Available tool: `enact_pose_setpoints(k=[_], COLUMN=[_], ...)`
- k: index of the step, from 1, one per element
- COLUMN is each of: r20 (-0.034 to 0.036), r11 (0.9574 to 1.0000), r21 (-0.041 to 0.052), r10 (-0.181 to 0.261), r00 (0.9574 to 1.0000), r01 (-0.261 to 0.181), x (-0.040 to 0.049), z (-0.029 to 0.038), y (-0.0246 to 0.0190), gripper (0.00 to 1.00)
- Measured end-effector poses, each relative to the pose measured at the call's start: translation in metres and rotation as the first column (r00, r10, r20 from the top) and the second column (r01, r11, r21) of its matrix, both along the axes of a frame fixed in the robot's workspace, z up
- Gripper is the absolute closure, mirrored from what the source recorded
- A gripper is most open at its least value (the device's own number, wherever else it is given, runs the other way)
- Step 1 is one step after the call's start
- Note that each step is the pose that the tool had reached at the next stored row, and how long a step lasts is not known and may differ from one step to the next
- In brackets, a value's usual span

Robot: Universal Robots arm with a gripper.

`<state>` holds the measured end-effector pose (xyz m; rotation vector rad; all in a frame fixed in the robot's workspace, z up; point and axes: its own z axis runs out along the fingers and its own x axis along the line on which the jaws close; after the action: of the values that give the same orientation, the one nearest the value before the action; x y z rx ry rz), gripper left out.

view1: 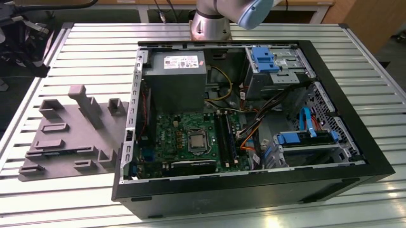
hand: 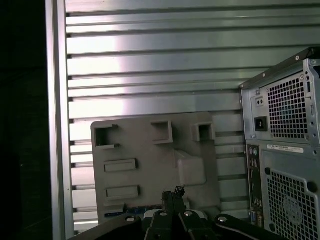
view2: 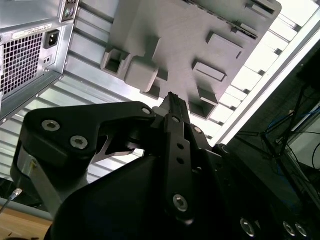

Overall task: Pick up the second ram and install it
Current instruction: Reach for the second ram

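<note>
Motherboard (view1: 190, 137), power supply (view1: 174, 80) and cables sit inside the open computer case (view1: 254, 190). Beside it, the grey tray (view1: 63, 137) carries raised blocks. We see the gripper (view2: 171, 98) above that tray, pressed closed with nothing between its tips. A thin bluish strip at the tray's edge, seemingly the second ram (hand: 131, 207), lies just beside the gripper, which partly hides it.

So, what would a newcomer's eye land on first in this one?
The open computer case dominates the slatted metal table, with its green motherboard and blue drive brackets exposed. On the exterior view's left, beside the case, lies a light grey tray with raised blocks. In the second wrist view the black pincer points toward that tray.
</note>
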<state>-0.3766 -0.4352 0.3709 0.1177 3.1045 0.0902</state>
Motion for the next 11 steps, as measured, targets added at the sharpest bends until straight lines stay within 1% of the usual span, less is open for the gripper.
enact_pose_setpoints(k=[11], r20=[0.0001], r11=[1.0], r21=[0.0001], r10=[0.0], r00=[1.0], r01=[0.0], x=[-0.0008], z=[-0.0026], y=[-0.0015], gripper=[0.89])
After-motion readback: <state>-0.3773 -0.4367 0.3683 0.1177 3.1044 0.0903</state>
